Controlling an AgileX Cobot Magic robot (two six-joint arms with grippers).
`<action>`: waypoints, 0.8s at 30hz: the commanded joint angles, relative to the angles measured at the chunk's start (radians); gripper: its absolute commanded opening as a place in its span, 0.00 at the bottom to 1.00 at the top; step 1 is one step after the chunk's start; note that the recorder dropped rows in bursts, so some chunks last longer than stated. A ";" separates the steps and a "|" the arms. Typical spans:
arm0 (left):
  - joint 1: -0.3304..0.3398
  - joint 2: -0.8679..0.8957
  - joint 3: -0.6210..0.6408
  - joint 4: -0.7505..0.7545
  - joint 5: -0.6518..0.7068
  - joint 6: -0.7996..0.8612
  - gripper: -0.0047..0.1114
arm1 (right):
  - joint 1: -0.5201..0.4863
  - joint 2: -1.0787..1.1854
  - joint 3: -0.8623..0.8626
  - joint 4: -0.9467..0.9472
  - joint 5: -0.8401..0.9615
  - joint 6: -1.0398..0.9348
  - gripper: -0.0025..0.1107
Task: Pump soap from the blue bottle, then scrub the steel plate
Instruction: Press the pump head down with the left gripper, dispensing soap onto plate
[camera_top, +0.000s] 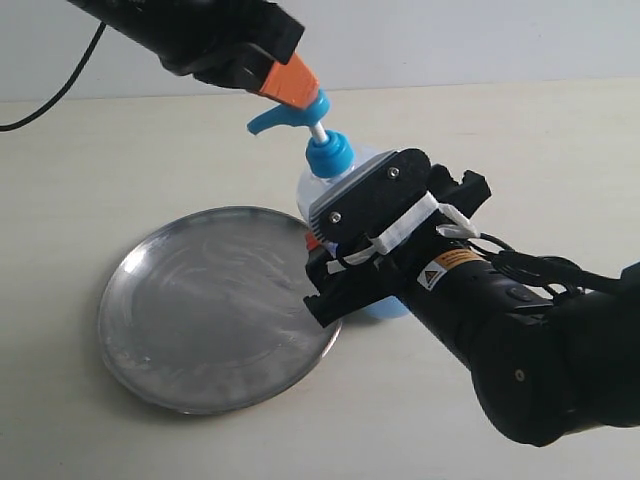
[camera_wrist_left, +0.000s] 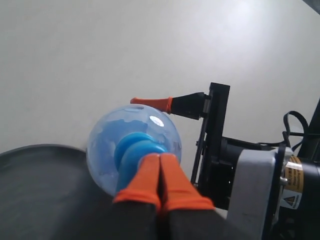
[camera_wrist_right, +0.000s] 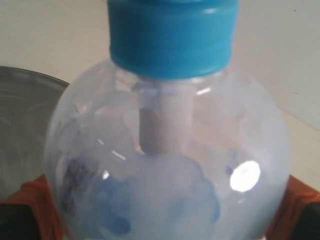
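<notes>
The blue bottle (camera_top: 322, 185) is held at a tilt, just beside the far right rim of the steel plate (camera_top: 130, 270). Its spout points toward the plate. My right hand (camera_top: 335, 255) is clamped around the bottle's round body, an orange pad on either side. My left hand (camera_top: 295, 85) has its fingers pressed together and sits on top of the pump head (camera_top: 285, 118).

Finding: the pumping step is in hand. The white stem shows above the collar, so the head is not fully down. The plate carries pale streaks, but I cannot confirm a fresh blob of soap.

Requirement: press straight down with the left hand while the right holds the bottle firm, with the spout over the plate.
</notes>
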 joint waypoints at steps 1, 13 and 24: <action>-0.005 0.029 0.010 0.018 0.046 -0.007 0.04 | 0.002 0.000 -0.004 -0.072 0.034 0.002 0.02; -0.005 0.064 0.012 0.053 0.074 -0.026 0.04 | 0.002 0.000 -0.004 -0.076 0.034 0.006 0.02; -0.005 0.123 0.012 0.072 0.119 -0.032 0.04 | 0.002 0.000 -0.004 -0.076 0.027 0.006 0.02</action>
